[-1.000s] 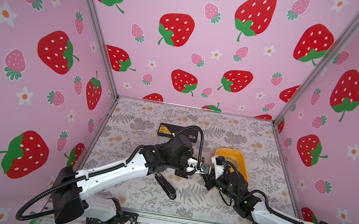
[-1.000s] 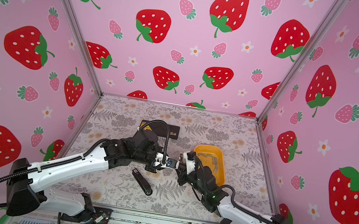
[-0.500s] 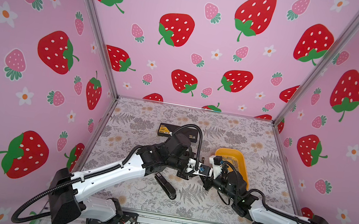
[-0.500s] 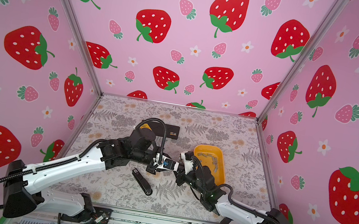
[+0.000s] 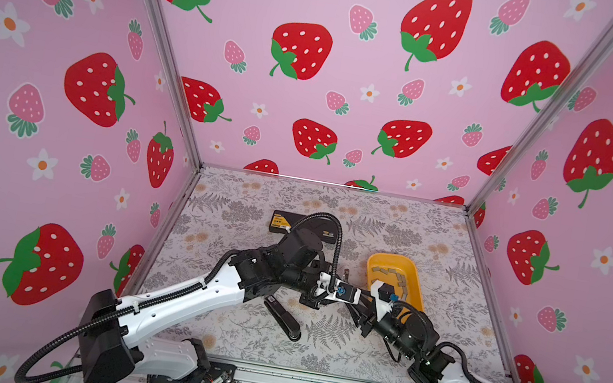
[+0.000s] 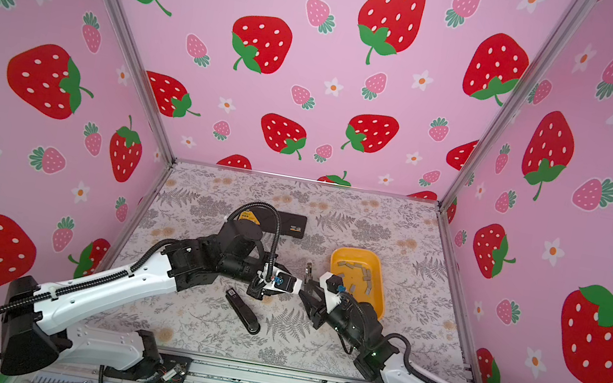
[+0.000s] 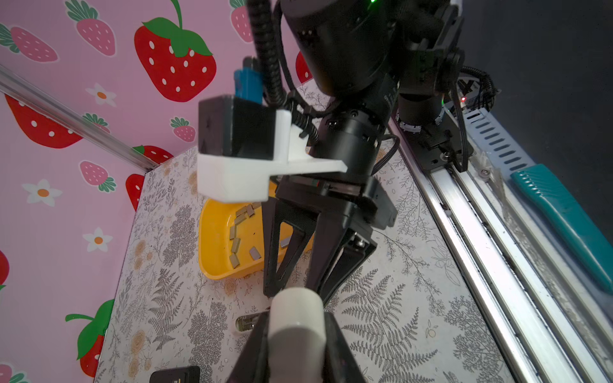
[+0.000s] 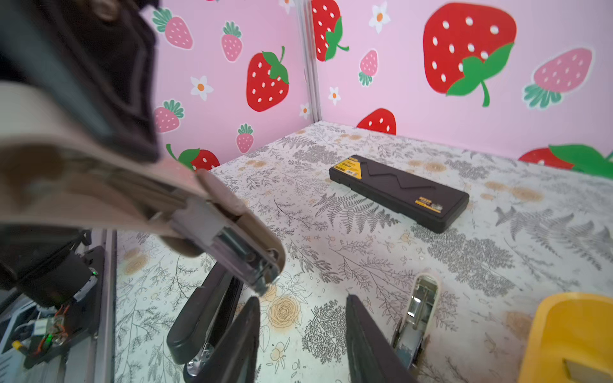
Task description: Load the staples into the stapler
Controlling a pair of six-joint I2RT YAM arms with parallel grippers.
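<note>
Clutter — black case [image 8: 398, 192] rear | black stapler [image 5: 281, 318] mid-mat | whitish stapler [image 8: 229, 228] before right hand [image 8: 302, 305]

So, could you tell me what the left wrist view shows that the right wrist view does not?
Only the left wrist view shows the teal-handled tool and the staples scattered inside the yellow tray. Only the right wrist view shows the black stapler and the metal front end of the whitish stapler. Both show part of the tray, the whitish stapler held in the left gripper, and at least a corner of the black case.
</note>
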